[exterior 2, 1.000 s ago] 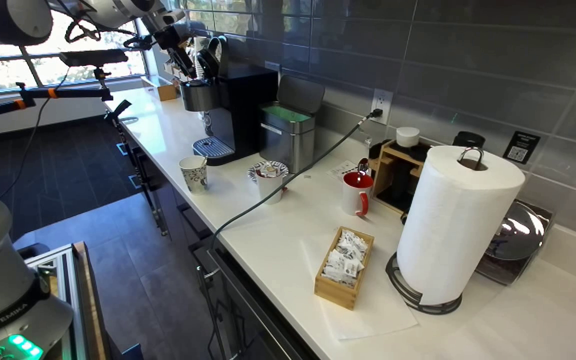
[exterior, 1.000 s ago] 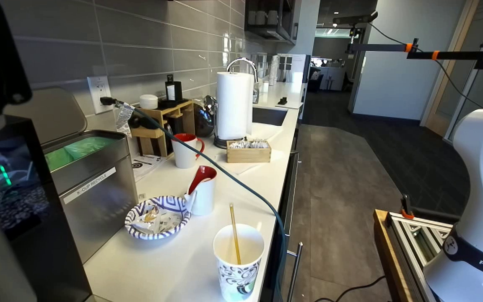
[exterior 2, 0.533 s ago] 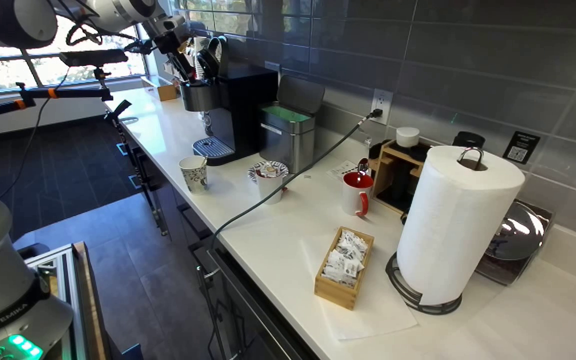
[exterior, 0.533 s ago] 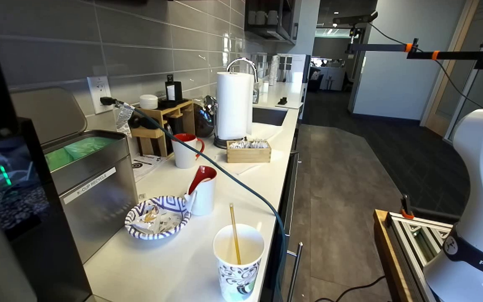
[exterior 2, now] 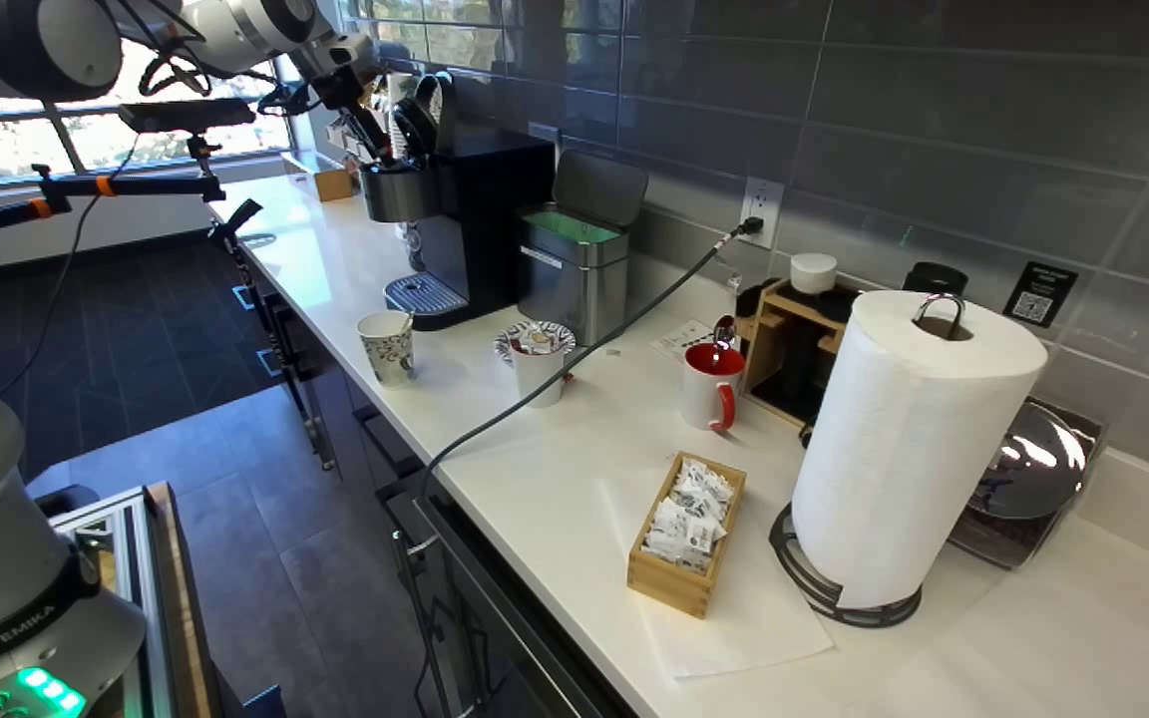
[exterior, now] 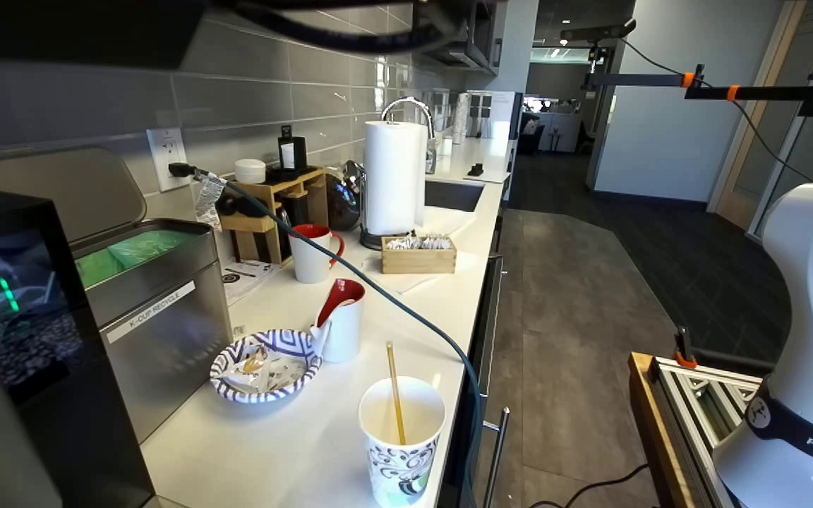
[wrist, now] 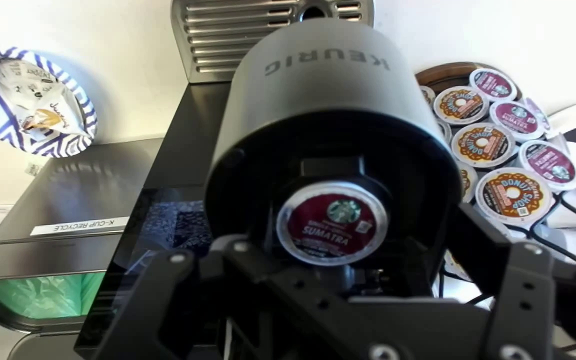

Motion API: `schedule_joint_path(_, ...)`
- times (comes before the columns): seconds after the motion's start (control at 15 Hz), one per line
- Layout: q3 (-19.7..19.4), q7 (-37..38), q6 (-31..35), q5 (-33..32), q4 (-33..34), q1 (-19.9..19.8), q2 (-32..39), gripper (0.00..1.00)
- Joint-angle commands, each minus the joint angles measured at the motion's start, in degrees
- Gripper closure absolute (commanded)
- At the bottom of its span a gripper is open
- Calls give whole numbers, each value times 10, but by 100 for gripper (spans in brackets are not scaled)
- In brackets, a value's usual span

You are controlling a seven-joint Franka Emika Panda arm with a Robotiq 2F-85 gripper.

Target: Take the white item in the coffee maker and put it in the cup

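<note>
The coffee maker [exterior 2: 500, 199] is a black machine at the counter's far end; its dark touchscreen side with a green glow [exterior: 22, 303] is at an exterior view's left edge. In the wrist view its open grey head [wrist: 313, 75] holds a round pod [wrist: 332, 223] with a whitish rim and a dark red lid. My gripper [wrist: 368, 232] is open over the head, fingers apart on either side of the pod, no contact visible. It also shows above the machine in an exterior view [exterior 2: 380, 140]. The white printed cup [exterior: 404, 462] stands upright with a stick inside, also seen here [exterior 2: 390, 349].
A steel bin [exterior: 166, 331] and a patterned bowl [exterior: 265, 367] stand beside the machine. A white-and-red mug [exterior: 343, 331] is near the bowl. A cable [exterior: 406, 307] crosses above the counter. Several pods [wrist: 513, 145] lie on the machine's other side.
My gripper has shifted slightly right and down at the machine's open head. In an exterior view a dark arm part left the left edge, and a dark part with a cable entered at the top.
</note>
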Motion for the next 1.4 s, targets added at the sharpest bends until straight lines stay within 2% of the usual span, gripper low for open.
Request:
schedule_joint_path(0.0, -7, 24, 12, -15, 7, 5, 12, 13)
schedule_joint_path(0.6, -15, 37, -3, -33, 18, 8, 11, 23)
schedule_joint_path(0.73, -16, 34, -5, -34, 21, 7, 10, 38)
schedule_joint_path(0.8, -16, 32, -9, -34, 22, 7, 10, 51)
schedule_joint_path(1.07, -19, 25, -21, -36, 25, 7, 11, 81)
schedule_joint_path(1.13, -19, 24, -21, -35, 29, 9, 13, 77)
schedule_joint_path(1.2, -19, 23, -21, -35, 32, 11, 15, 45)
schedule_joint_path(1.27, -20, 22, -22, -36, 35, 12, 17, 50)
schedule_joint_path(1.33, -20, 22, -22, -36, 35, 12, 17, 49)
